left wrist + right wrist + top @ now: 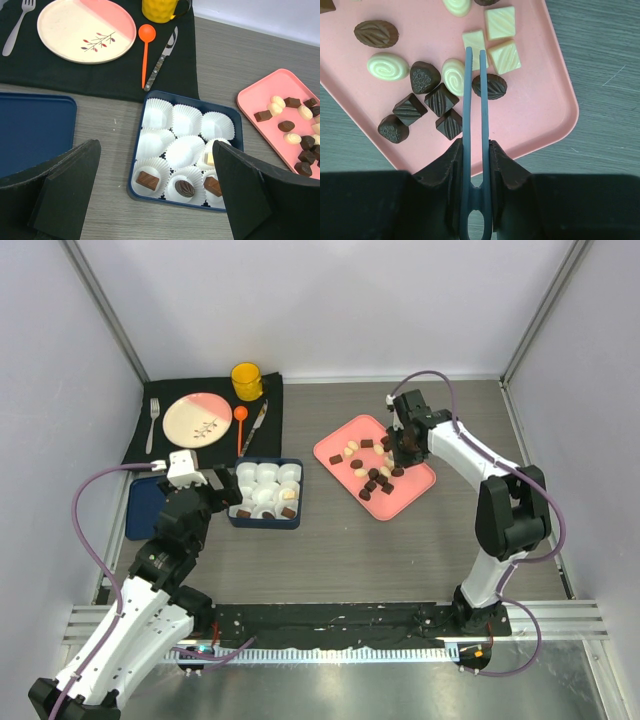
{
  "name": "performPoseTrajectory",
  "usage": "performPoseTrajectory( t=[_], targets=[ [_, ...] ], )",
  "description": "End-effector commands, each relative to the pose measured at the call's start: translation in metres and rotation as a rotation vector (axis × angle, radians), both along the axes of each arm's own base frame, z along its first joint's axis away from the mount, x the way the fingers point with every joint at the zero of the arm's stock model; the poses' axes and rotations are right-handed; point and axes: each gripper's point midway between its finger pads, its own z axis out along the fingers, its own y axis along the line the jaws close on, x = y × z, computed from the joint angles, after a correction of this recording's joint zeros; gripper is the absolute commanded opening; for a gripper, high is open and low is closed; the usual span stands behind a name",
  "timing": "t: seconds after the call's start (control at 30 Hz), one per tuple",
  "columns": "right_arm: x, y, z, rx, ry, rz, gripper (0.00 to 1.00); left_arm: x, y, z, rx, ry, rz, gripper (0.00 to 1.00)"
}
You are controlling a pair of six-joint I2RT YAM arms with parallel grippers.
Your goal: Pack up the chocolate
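Right tool sat nearest the lens, its black fingers pressed together on slim blue-grey tweezers. Prongs ran near-parallel with a narrow gap and nothing between the tips. The tips hung over the pink rectangular tray, at the edge of a cream square and between a white swirled oval and a dark ribbed oval.

Most of the small dark-brown and cream-white chocolate pieces lay loose on that tray. Four sat in the navy square box: three brown along the near row and one cream at the right of the middle row. The other five white fluted paper cups held nothing.

Left tool was spread wide, empty, hovering at the left side of the box.

My read: pick step, no piece taken yet. The next move calls for easing the prongs apart, straddling one piece, then pinching and carrying it to a free cup.

Materials:
- Pieces were glossy moulded squares, ovals and domes with ribbed or dotted tops. I'd expect them to slip under smooth prongs, and the tight cluster leaves little room.
- Tray looked smooth and matte, with a low lip.
- Cups were thin pleated paper, likely to shift if nudged.
- Grey wood-grain worktop lay underneath.
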Motion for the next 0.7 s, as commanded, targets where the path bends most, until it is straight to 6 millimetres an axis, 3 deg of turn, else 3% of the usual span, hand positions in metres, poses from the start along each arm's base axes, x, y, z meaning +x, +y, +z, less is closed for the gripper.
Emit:
performPoseTrajectory(
  t=[0.0, 0.5, 0.67],
  targets=[
    [0.011, -0.001, 0.007, -0.014, -0.021, 0.009, 0.27, 0.004, -0.001, 0.027, -0.021, -0.066, -0.002, 1.0],
    [0.014, 0.005, -0.002, -0.01, 0.011, 0.052, 0.34, 0.004, -0.001, 0.026, -0.02, -0.064, 0.0, 1.0],
    [0.017, 0.01, 0.005, 0.015, -0.002, 0.072, 0.34, 0.004, 0.0, 0.026, -0.018, -0.062, -0.001, 1.0]
  ],
)
